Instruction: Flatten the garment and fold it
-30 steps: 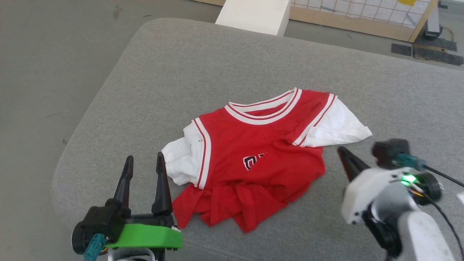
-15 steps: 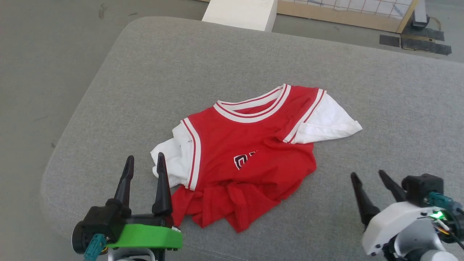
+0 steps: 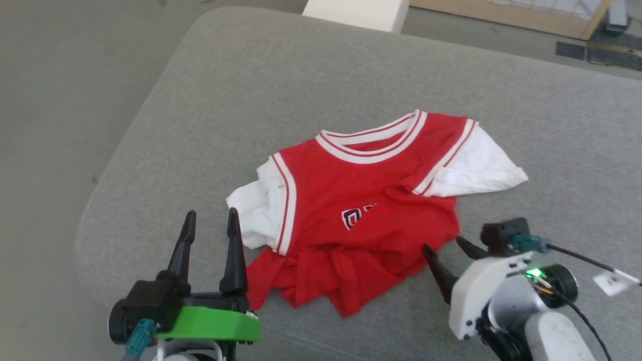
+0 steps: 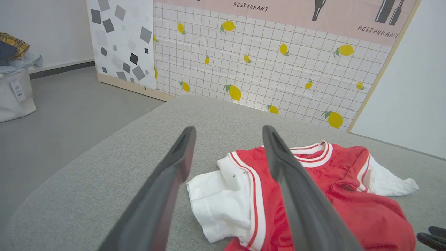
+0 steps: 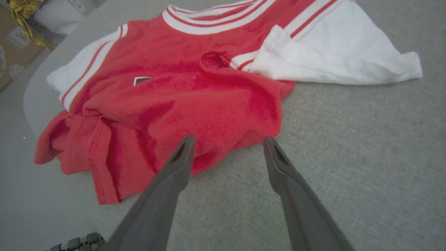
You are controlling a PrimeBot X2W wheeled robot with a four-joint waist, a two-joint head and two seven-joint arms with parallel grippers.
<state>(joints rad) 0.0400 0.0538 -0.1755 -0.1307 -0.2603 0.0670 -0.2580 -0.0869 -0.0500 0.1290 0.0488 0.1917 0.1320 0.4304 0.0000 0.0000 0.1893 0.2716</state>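
Head view: crumpled red jersey-style T-shirt with white sleeves (image 3: 361, 210) lies mid grey fabric cushion (image 3: 251, 100), lower hem bunched. Left gripper (image 3: 211, 213) spread, beside left sleeve. Right gripper (image 3: 442, 243) spread (tips at hem edge), holding nothing.

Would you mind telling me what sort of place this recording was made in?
Probably a staged indoor test room: a printed backdrop panel lettered RESTAURANT, a bare grey floor, and a bin of clothes.
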